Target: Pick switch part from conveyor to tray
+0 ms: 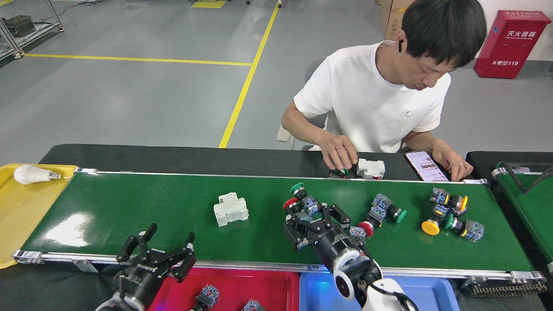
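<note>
Right now the right gripper (pixel 317 218) is a little above the conveyor (pixel 129 207), near the middle of the long green belt. Its black fingers (pixel 341 214) are spread apart around a little group of switch parts (pixel 302 201), one with a red cap and one with a green cap, and I cannot tell if the fingers are touching them. The left gripper (pixel 157 248) is at the near edge of the belt, over the silver rail, with its fingers wide apart and nothing between them. A white breaker (pixel 230 209) sits on the belt between the two grippers, well apart from both. More switch parts lie to the right: a pair with a red cap and a green cap (pixel 380 212) just beside the right gripper, and a bunch with yellow caps (pixel 451 214) farther along. Below the belt is a red tray (pixel 268 287) with a few switch parts (pixel 208 296) in it, and next to it a blue tray (pixel 432 293). A yellow tray (pixel 21 211) at the left end holds a white light bulb (pixel 32 174). A person in a white shirt (pixel 371 99) sits on the far side, with one hand (pixel 339 152) by a white breaker (pixel 370 168) on the black table and the other hand (pixel 451 160) beside a phone (pixel 425 166).
</note>
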Available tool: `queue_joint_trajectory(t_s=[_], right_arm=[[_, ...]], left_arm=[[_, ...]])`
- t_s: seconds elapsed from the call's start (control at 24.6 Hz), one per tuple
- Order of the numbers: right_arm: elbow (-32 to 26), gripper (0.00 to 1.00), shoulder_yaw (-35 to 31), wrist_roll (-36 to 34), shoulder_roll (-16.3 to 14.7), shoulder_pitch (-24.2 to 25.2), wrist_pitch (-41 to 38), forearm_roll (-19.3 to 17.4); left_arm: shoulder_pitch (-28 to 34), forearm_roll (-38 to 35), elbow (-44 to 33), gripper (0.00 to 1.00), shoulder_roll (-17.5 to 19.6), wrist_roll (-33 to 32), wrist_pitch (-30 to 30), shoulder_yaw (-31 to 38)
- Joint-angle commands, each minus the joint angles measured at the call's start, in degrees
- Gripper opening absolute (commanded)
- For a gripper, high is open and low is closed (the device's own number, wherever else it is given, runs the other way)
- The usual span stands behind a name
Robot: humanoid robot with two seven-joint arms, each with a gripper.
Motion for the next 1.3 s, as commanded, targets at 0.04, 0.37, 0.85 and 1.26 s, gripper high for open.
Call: queue_joint_trajectory(t_s=[0.04,0.37,0.85,1.26], right_arm=[[-4.33,0.41,-0.11,6.20,-0.32,3.11,-13.79,-2.46],[-3.54,1.00,1.47,7.96,0.56,2.40,-14.06,-2.37],[-12.60,0.86,-25.07,0.49,1.00,2.76,-9.75,-1.23],[-13.74,0.97,-26.30,-10.59,3.81,14.97,13.01,13.98]], left_arm=[[-3.31,-0.38,2.58,1.00,0.54,0.51,3.02,-1.44],[-10.43,-0.38,12.60,1.00,0.54,0.69,3.72,-2.94],[-13.25,-0.38,18.40,0.45,2.83,3.50,6.18,-4.08],[-8.41,3.57,12.87,0.05,3.09,3.85,5.21,-3.55]])
